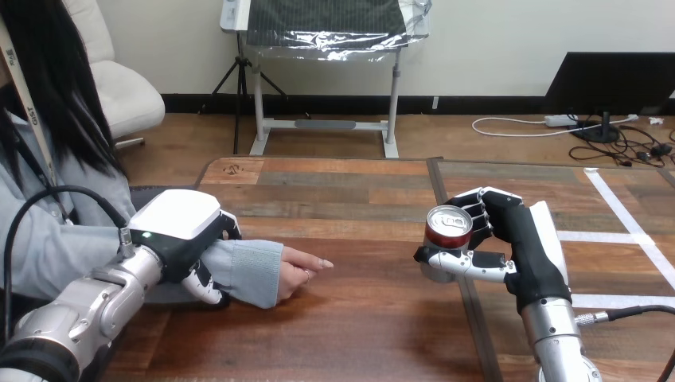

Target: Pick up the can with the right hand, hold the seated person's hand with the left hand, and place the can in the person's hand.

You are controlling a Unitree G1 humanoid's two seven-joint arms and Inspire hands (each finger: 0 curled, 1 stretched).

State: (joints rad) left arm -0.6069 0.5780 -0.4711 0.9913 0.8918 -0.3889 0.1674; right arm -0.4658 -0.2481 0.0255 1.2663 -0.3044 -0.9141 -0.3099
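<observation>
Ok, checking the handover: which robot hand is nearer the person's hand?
Left. The left hand grips the wrist behind the person's hand; the right hand holds the can well apart.

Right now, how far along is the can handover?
Done: the right hand is curled round the can, and the left hand is curled round the person's forearm. In hand: the can is held apart from the person's hand, which rests on the table. Left: carrying it over and placing it there.
</observation>
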